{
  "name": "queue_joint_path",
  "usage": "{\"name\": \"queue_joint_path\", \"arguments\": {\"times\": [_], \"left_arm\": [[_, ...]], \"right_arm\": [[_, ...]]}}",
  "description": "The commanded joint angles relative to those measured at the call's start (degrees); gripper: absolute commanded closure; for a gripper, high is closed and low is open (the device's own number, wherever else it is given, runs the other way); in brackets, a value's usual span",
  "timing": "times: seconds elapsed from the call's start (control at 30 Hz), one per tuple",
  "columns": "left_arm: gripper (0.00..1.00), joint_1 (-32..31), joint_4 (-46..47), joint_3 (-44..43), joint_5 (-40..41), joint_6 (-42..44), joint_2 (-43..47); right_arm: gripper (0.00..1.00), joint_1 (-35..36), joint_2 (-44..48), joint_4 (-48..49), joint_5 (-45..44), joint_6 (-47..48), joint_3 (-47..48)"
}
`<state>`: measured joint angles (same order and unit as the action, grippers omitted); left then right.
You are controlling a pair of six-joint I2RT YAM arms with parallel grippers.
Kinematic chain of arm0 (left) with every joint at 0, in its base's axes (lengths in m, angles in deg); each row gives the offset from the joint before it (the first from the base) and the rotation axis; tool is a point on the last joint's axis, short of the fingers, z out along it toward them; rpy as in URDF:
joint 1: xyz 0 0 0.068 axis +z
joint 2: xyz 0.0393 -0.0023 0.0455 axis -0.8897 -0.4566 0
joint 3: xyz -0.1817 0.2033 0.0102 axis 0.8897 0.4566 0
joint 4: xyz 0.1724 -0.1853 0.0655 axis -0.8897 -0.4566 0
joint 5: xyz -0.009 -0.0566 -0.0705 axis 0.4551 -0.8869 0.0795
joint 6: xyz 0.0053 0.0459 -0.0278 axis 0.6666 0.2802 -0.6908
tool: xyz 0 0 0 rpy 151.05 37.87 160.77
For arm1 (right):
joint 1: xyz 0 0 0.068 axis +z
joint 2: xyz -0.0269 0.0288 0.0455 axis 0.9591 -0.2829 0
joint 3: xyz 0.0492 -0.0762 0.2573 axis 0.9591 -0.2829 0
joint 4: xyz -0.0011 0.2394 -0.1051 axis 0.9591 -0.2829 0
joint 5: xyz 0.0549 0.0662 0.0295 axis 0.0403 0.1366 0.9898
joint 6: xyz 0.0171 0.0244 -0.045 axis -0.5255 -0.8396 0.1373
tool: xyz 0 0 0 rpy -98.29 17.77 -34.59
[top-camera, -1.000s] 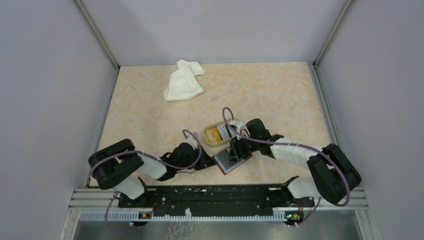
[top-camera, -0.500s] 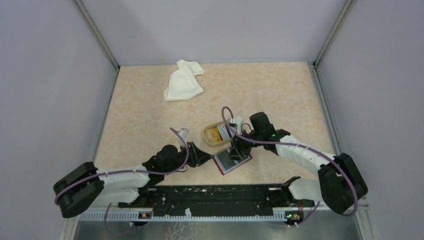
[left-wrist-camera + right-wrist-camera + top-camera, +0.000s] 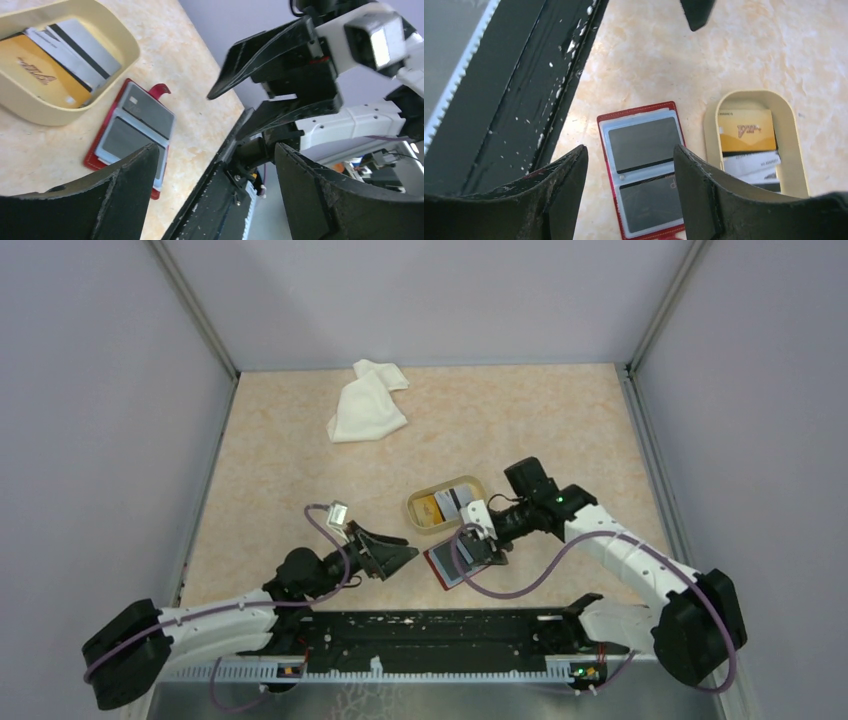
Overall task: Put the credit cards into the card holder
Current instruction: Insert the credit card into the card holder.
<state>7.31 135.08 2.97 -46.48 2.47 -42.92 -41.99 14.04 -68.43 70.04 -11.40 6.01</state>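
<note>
The red card holder (image 3: 452,565) lies open on the table, a dark card showing in each of its two clear pockets (image 3: 643,169). Just behind it, the tan dish (image 3: 414,510) holds more credit cards: a yellow-orange one (image 3: 744,131) and white and striped ones (image 3: 85,55). My left gripper (image 3: 400,554) hovers just left of the holder, open wide and empty (image 3: 216,155). Above the holder's right part, my right gripper (image 3: 482,550) is open too, nothing between its fingers (image 3: 630,152).
A crumpled white cloth (image 3: 366,402) lies at the back left. The black base rail (image 3: 440,632) runs along the near edge close to the holder. Grey walls enclose the table on three sides.
My left arm has drawn back to the left off the holder's edge and its jaws have sprung wide open. The right gripper has lifted off the holder and opened further.
</note>
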Motion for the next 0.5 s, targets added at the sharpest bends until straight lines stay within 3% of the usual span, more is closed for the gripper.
{"name": "queue_joint_path", "arguments": {"times": [0.0, 0.17, 0.3, 0.47], "left_arm": [[0.14, -0.2, 11.8, 5.8, -5.1, -5.3, -5.9], [0.51, -0.2, 13.7, 1.6, -8.7, -7.2, -16.8], [0.6, -0.2, 16.2, -2.1, -9.2, -8.7, -25.5], [0.62, -0.2, 16.3, -4.4, -8.3, -10.3, -33.1]], "right_arm": [[0.38, 2.3, -4.4, -3.3, 0.9, 20.6, -0.5], [0.55, 2.4, -6.0, 5.4, -3.8, 13.9, -4.7], [0.68, 2.6, -6.9, 9.9, -8.1, 12.6, -7.6], [0.77, 5.3, -10.9, 12.7, -11.7, 9.2, -7.7]]}}
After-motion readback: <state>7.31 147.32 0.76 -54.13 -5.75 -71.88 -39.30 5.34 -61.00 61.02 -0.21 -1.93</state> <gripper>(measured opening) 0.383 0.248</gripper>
